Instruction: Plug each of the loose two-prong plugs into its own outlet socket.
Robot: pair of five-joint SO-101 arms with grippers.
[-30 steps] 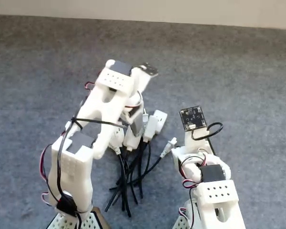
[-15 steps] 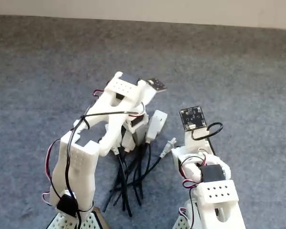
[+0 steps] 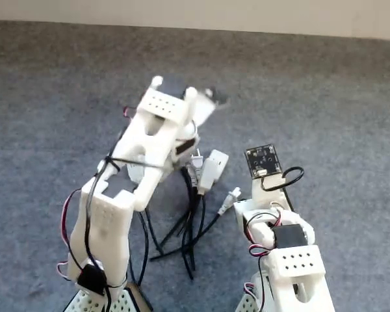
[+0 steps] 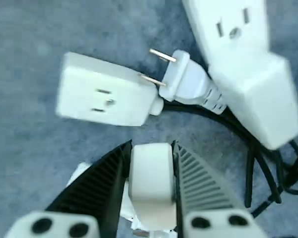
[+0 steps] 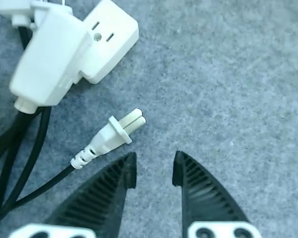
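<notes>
We saw one loose two-prong plug (image 4: 181,77) lying on the grey carpet (image 4: 35,148) between two white blocks. Its prongs were bare and pointed at the smaller outlet block (image 4: 102,94), and its cord end lay against the larger outlet block (image 4: 248,69), whose far end was cut off by the frame. The left gripper (image 4: 150,145) was clamped on a white piece (image 4: 150,178). Its near end was hidden between the jaws, so we could not tell whether it was a plug or a socket body. A second plug (image 5: 118,133), unplugged, lay just ahead of the right gripper (image 5: 154,156), whose jaws stood narrowly apart with nothing between them. From above, the left arm (image 3: 149,136) covered most of the blocks, and the black cords (image 3: 182,234) ran tangled beneath it.
</notes>
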